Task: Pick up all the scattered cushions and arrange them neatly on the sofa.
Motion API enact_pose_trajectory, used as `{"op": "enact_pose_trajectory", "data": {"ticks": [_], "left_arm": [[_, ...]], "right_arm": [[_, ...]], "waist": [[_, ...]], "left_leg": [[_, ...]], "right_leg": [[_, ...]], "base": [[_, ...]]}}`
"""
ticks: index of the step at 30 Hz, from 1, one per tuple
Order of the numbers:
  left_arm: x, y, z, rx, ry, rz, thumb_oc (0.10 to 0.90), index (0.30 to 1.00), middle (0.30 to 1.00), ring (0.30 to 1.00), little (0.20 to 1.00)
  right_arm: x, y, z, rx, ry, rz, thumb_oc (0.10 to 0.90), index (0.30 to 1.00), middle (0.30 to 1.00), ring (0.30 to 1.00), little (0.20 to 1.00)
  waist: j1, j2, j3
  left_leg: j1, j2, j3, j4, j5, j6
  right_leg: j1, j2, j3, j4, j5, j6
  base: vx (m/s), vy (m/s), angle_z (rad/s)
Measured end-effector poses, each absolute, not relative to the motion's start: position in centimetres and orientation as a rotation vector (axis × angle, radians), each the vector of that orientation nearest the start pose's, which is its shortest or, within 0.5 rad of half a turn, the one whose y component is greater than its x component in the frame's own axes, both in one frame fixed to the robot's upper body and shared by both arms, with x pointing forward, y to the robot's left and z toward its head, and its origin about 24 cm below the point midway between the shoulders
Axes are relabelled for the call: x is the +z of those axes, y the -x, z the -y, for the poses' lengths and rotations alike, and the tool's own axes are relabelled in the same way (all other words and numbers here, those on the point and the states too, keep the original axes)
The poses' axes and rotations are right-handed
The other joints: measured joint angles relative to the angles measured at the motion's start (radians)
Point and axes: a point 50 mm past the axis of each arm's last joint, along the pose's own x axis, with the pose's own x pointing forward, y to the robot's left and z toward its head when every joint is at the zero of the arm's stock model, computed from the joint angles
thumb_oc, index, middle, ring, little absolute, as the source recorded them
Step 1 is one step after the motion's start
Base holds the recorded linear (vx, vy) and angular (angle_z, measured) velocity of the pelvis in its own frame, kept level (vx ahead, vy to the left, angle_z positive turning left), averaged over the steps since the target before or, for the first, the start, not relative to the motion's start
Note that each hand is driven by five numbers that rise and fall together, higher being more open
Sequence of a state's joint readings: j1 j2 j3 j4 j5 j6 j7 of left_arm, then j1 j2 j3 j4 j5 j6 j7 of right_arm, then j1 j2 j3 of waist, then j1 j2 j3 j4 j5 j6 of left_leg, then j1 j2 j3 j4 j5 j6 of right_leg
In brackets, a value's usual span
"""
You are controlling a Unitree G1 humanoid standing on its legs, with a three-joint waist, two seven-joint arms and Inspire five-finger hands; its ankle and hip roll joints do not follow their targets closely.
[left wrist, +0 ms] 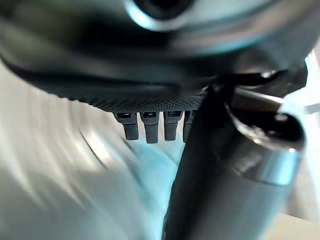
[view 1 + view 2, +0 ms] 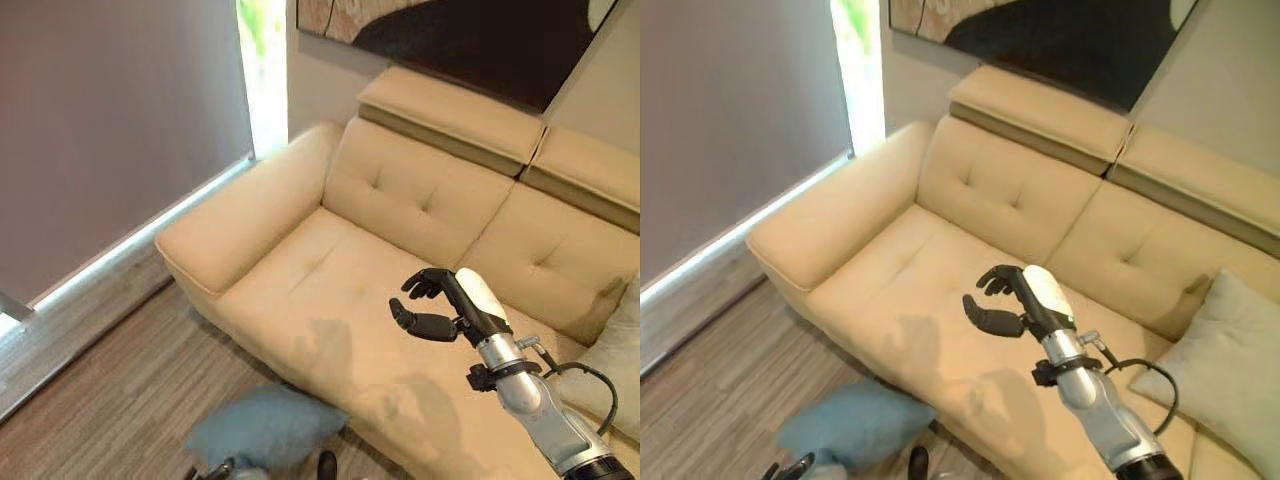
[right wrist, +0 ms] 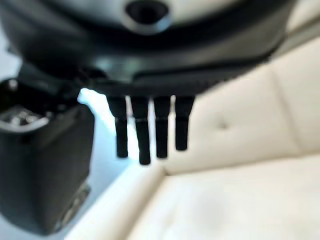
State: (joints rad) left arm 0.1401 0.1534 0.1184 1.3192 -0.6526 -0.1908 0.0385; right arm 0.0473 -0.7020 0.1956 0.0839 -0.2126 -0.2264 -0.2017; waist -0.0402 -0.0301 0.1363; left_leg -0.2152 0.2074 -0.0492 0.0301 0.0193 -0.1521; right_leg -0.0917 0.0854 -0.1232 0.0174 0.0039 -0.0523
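Blue cushion [image 2: 262,428] flat, long-axis left-right.

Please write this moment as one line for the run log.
right hand: open, above sofa seat | blue cushion: on floor | pale cushion: on sofa

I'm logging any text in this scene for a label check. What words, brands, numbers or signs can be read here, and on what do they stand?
None can be read.
The sofa, the blue cushion on the floor and the pale cushion on the seat bear no print.
The wall picture shows dark and tan shapes, no lettering.
The right hand and left hand show no legible marking.
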Motion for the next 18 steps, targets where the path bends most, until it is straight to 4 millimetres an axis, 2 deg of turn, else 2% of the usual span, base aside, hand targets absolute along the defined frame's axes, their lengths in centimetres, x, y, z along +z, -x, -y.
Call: {"op": "enact_pose_trajectory", "data": {"ticks": [1,2,4,6,9,12,15,18], "left_arm": [[-17.0,-1.7,-23.1,0.734,0.375,-1.158,0.800,0.900,0.900,0.900,0.900],[-17.0,-1.7,-23.1,0.680,0.311,-1.177,0.800,0.900,0.900,0.900,0.900],[-17.0,-1.7,-23.4,0.569,0.175,-1.222,0.800,0.900,0.900,0.900,0.900],[-16.8,-1.8,-24.3,0.554,0.136,-1.224,0.800,0.900,0.900,0.900,0.900],[-16.5,-1.9,-25.2,0.585,0.130,-1.208,0.800,0.900,0.900,0.900,0.900],[-16.2,-2.7,-26.3,0.662,0.176,-1.165,0.800,0.900,0.900,0.900,0.900],[-16.4,-3.6,-25.3,0.716,0.309,-1.124,0.800,0.900,0.900,0.900,0.900],[-16.5,-5.2,-24.2,0.729,0.439,-1.052,0.800,0.900,0.900,0.900,0.900]], "right_arm": [[5.6,-23.8,24.1,0.099,0.882,0.112,0.800,0.900,0.900,0.900,0.900],[5.2,-23.7,24.3,0.097,0.877,0.091,0.800,0.900,0.900,0.900,0.900],[4.5,-23.2,24.3,0.103,0.839,0.056,0.800,0.900,0.900,0.900,0.900],[3.5,-22.1,24.5,0.106,0.812,0.009,0.800,0.900,0.900,0.900,0.900],[2.5,-21.1,24.6,0.104,0.794,-0.036,0.800,0.900,0.900,0.900,0.900],[2.0,-20.8,24.5,0.068,0.753,-0.048,0.800,0.900,0.900,0.900,0.900],[1.6,-21.2,24.7,0.046,0.738,-0.064,0.800,0.900,0.900,0.900,0.900],[1.9,-22.0,25.0,-0.021,0.701,-0.051,0.800,0.900,0.900,0.900,0.900]], "waist": [[-0.002,0.016,0.006],[-0.017,0.014,0.021],[-0.009,0.006,0.026],[-0.019,-0.007,0.036],[-0.034,-0.035,0.053],[-0.028,-0.061,0.088],[-0.026,-0.062,0.112],[-0.027,-0.056,0.161]], "left_leg": [[0.013,0.002,0.009,-0.014,0.005,0.006],[0.023,-0.005,0.026,-0.044,0.059,0.007],[0.039,-0.021,0.092,-0.079,0.115,0.032],[0.053,-0.056,0.117,-0.101,0.118,0.050],[0.037,-0.084,0.124,-0.103,0.116,0.067],[-0.013,-0.091,0.135,-0.102,0.116,0.070],[-0.044,-0.093,0.129,-0.099,0.117,0.071],[-0.075,-0.095,0.116,-0.085,0.117,0.072]], "right_leg": [[-0.003,0.004,0.003,0.000,-0.001,0.004],[-0.015,-0.006,0.027,0.002,0.001,0.018],[-0.042,-0.029,0.070,0.012,-0.003,0.047],[-0.045,-0.065,0.085,0.013,-0.008,0.075],[-0.070,-0.093,0.092,0.014,-0.011,0.088],[-0.121,-0.100,0.100,0.012,-0.003,0.104],[-0.145,-0.101,0.096,0.009,-0.002,0.104],[-0.164,-0.102,0.086,0.009,-0.001,0.104]], "base": [[0.03,0.170,-0.36],[0.01,0.125,-0.42],[0.00,0.115,-0.61],[-0.07,0.081,-0.22],[-0.13,0.066,-0.01],[-0.09,0.027,-0.09],[-0.06,0.008,0.04],[-0.06,-0.003,0.10]]}}
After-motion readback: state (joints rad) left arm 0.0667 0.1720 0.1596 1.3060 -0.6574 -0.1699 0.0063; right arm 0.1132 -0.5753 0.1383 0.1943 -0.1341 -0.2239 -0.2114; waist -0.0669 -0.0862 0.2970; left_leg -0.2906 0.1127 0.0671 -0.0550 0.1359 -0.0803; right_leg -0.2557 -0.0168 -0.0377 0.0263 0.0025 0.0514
